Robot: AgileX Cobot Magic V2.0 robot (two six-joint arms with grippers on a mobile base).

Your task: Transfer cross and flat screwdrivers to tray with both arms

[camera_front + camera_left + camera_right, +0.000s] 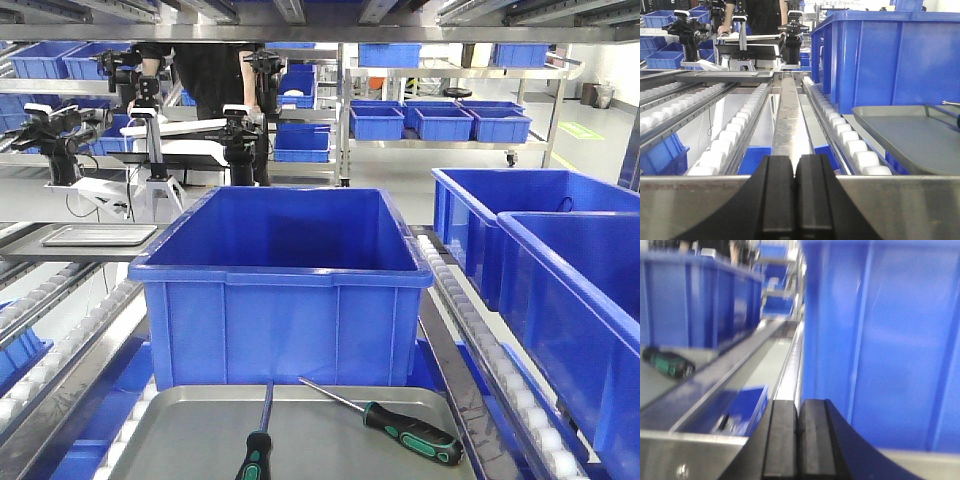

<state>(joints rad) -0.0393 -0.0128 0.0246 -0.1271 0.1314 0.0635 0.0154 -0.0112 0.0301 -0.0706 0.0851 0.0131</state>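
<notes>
Front-facing view shows both screwdrivers already on your tray; left gripper and right gripper sit closed, empty. Just retreat.

A warehouse or factory line: roller conveyors, steel racks, stacked blue bins.

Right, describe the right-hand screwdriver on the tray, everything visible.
The right-hand screwdriver has a chunky black-and-green handle and a long thin steel shaft. It lies flat on the grey metal tray, handle toward the near right, tip pointing back-left toward the blue bin. Nothing grips it; the other screwdriver lies apart to its left.
</notes>
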